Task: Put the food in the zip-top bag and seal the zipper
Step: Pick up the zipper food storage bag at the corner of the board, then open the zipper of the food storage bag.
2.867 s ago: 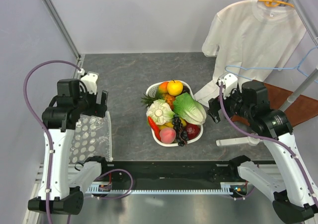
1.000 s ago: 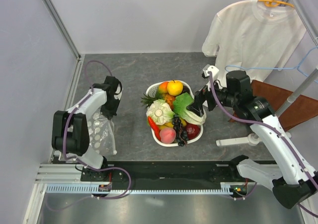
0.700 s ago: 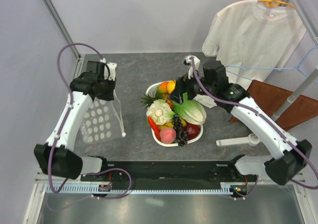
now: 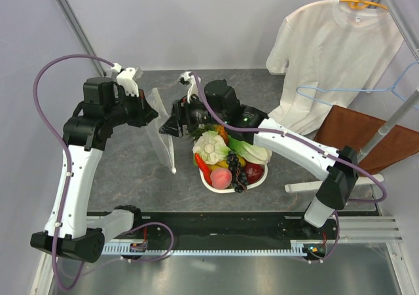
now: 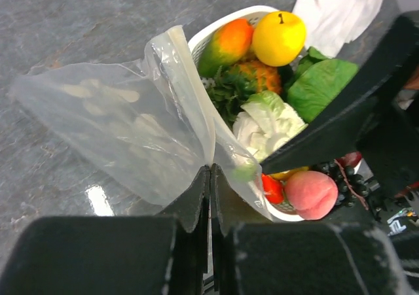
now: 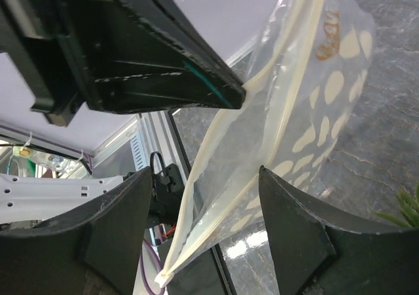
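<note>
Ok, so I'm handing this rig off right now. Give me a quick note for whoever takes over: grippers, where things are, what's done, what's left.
Left gripper: fingers shut on the zip-top bag, holding it lifted off the table beside the white basket.
Right gripper: fingers open at the bag's edge, gripping nothing.
Food: all in the basket, including the yellow fruit, lettuce and peach. Nothing is in the bag.
Done: bag picked up.
Left: spread the mouth, load the food, press the zipper shut.
</note>
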Robot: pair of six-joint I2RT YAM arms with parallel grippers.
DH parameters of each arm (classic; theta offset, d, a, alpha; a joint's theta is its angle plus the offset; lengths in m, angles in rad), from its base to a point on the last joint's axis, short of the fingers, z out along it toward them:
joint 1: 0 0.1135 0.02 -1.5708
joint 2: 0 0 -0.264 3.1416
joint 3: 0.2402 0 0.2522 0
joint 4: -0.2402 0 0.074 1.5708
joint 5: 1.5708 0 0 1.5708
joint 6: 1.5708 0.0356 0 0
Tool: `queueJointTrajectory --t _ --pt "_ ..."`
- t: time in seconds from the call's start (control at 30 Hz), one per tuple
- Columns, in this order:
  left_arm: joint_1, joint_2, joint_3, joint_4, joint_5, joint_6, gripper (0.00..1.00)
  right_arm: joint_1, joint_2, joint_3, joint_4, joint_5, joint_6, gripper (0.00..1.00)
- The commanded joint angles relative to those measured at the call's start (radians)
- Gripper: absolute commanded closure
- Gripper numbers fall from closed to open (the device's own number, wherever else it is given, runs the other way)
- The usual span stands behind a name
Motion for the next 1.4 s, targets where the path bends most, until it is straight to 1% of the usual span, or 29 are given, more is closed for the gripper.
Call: queueJointTrajectory --t 0.0,0.2,0.33,0.4,0.53,0.63,0.7,0.77,0.8,0.83,0.87,0.9,0.93,0.97,1.0,1.03,1.1,1.17,1.2,1.23,1.27,1.3,1.33,1.37 --pt "0.011 -0.051 -0.018 0.067 0.079 -0.056 0.98 -0.001 -0.001 -0.007 0.059 -0.032 0.037 0.28" --pt "0.017 -0.079 -0.046 0.078 0.108 -0.056 0.98 -0.03 -0.036 -0.041 0.079 -0.1 0.092 0.24" --pt "0.019 -0.088 -0.046 0.08 0.139 -0.059 0.98 -0.08 -0.053 -0.07 0.112 -0.156 0.141 0.26" --pt "0.02 -0.088 -0.047 0.083 0.151 -0.063 0.98 -0.087 -0.055 -0.088 0.133 -0.181 0.157 0.28" --pt "0.022 -0.085 -0.053 0.09 0.194 -0.077 0.98 -0.088 -0.056 -0.12 0.211 -0.255 0.212 0.4" --pt "0.022 -0.084 -0.056 0.093 0.217 -0.088 0.98 -0.088 -0.048 -0.125 0.247 -0.273 0.252 0.48" --pt "0.023 -0.079 -0.055 0.095 0.22 -0.094 0.98 -0.088 -0.038 -0.125 0.273 -0.284 0.279 0.52" --pt "0.029 -0.076 -0.05 0.095 0.225 -0.098 0.98 -0.087 -0.03 -0.125 0.285 -0.283 0.29 0.66" --pt "0.031 -0.073 -0.05 0.092 0.222 -0.103 0.98 -0.087 -0.029 -0.124 0.279 -0.267 0.28 0.76" --pt "0.034 -0.071 -0.046 0.089 0.191 -0.105 0.98 -0.085 -0.029 -0.117 0.259 -0.25 0.258 0.95" --pt "0.037 -0.07 -0.04 0.081 0.157 -0.108 0.98 -0.082 -0.027 -0.107 0.229 -0.218 0.228 1.0" --pt "0.038 -0.067 -0.032 0.071 0.104 -0.106 0.98 -0.076 -0.025 -0.069 0.113 -0.103 0.145 1.0" --pt "0.042 -0.061 -0.011 0.048 -0.014 -0.103 0.98 -0.065 -0.025 -0.05 0.052 -0.004 0.107 1.0" --pt "0.045 -0.058 -0.001 0.038 -0.06 -0.094 0.98 -0.062 -0.021 -0.033 0.005 0.08 0.08 1.0" --pt "0.045 -0.056 0.009 0.029 -0.096 -0.071 0.98 -0.059 -0.015 -0.007 -0.06 0.233 0.062 1.0" --pt "0.045 -0.053 0.019 0.009 -0.132 -0.063 0.98 -0.06 -0.007 0.007 -0.083 0.286 0.037 1.0" --pt "0.043 -0.059 0.014 0.0 -0.125 -0.046 0.96 -0.06 0.025 0.056 -0.114 0.342 0.028 1.0" --pt "0.045 -0.079 -0.016 0.001 -0.081 -0.039 0.79 -0.053 0.057 0.085 -0.12 0.362 0.039 1.0" --pt "0.045 -0.09 -0.027 0.004 -0.072 -0.036 0.55 -0.048 0.068 0.115 -0.12 0.363 0.043 1.0" --pt "0.045 -0.105 -0.052 0.012 -0.067 -0.039 0.41 -0.039 0.088 0.131 -0.12 0.363 0.06 1.0" --pt "0.043 -0.114 -0.066 0.018 -0.062 -0.043 0.29 -0.031 0.099 0.143 -0.112 0.359 0.071 1.0" --pt "0.043 -0.123 -0.078 0.024 -0.059 -0.052 0.13 -0.028 0.106 0.165 -0.109 0.356 0.083 1.0" --pt "0.043 -0.131 -0.107 0.034 -0.058 -0.062 0.1 -0.018 0.122 0.169 -0.102 0.353 0.097 1.0" --pt "0.043 -0.148 -0.122 0.055 -0.059 -0.069 0.09 -0.013 0.125 0.171 -0.082 0.333 0.129 1.0"
